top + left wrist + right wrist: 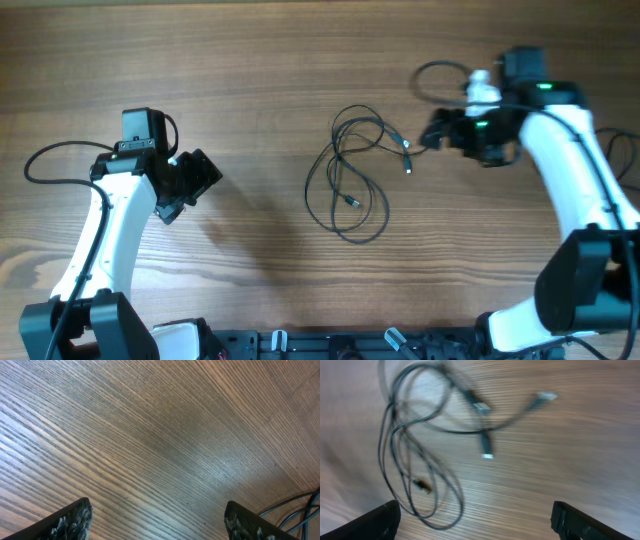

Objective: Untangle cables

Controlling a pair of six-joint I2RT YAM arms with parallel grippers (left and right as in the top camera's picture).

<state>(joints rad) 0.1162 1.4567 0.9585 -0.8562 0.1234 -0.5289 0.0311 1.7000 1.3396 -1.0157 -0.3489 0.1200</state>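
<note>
The cables (352, 178) lie as a loose tangle of thin dark loops with small silvery plug tips in the middle of the wooden table. My right gripper (437, 130) is open and empty just right of the plug ends. In the right wrist view the cables (420, 460) lie ahead of the open fingers (475, 520), blurred. My left gripper (198, 180) is open and empty, well left of the tangle. In the left wrist view its fingers (157, 522) frame bare wood, with cable strands (295, 510) at the lower right edge.
The thick black arm cable (440, 75) loops in the air by the right gripper. Another arm cable (55, 155) curves at the far left. The arm bases stand at the front edge.
</note>
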